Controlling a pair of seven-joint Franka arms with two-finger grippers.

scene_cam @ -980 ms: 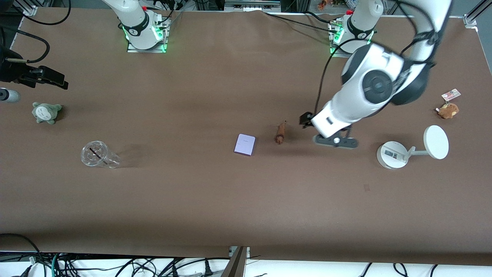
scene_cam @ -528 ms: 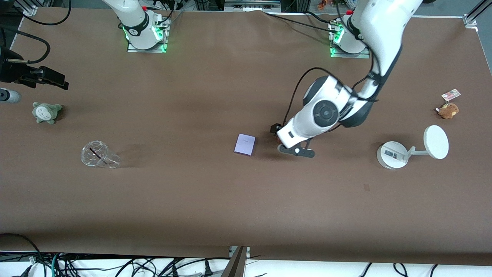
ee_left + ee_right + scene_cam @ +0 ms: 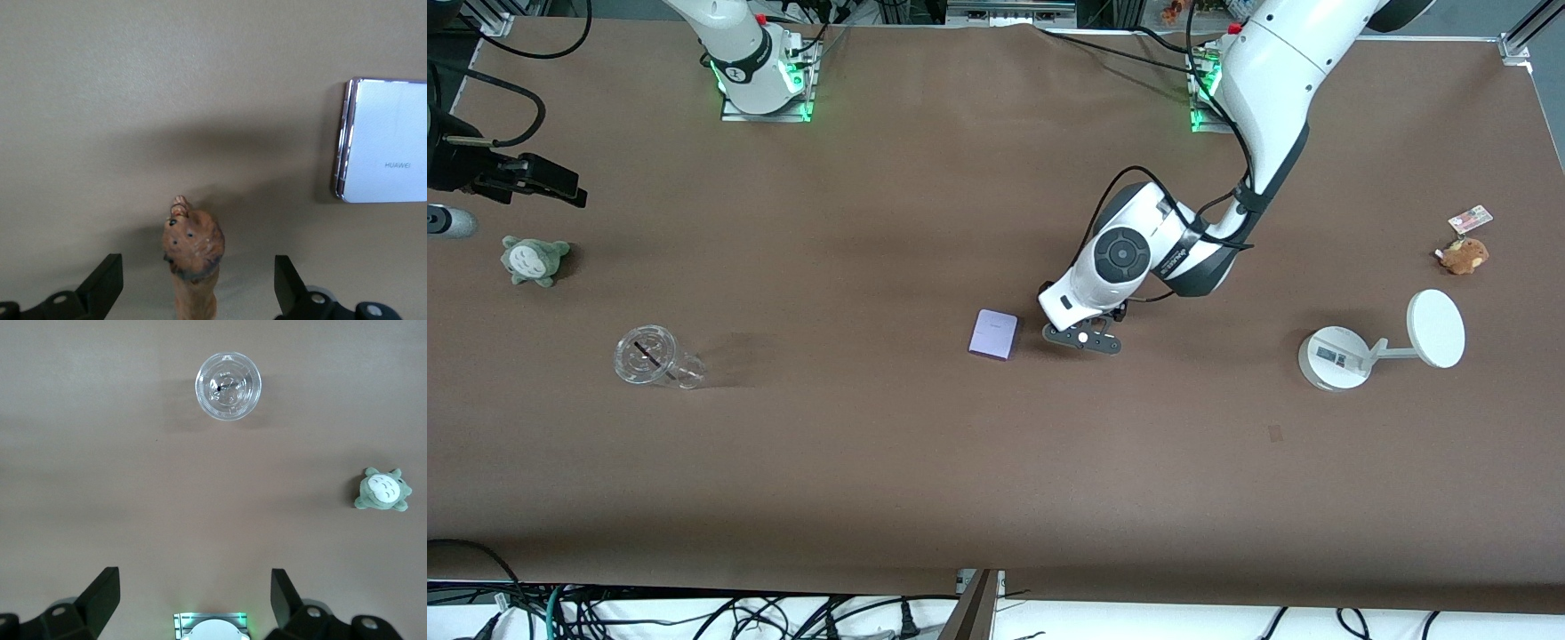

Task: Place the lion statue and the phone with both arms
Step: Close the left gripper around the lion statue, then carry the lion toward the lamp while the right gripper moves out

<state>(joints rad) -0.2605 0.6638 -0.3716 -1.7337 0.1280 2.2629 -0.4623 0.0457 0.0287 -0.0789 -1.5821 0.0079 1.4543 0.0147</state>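
high front view facing robots; wrist views looking down, left close

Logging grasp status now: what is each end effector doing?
Left end effector: open, straddling the lion statue.
Right end effector: open, holding nothing.

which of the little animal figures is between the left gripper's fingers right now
The lion statue, orange-brown and slender, stands between the open left gripper's fingers beside the phone. The grey-green plush and brown plush lie at the table's ends.

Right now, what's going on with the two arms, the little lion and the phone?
Left end effector open, straddling lion statue. Phone lies beside it, untouched. Right end effector open, waiting high over its end of the table. Nothing in the way.
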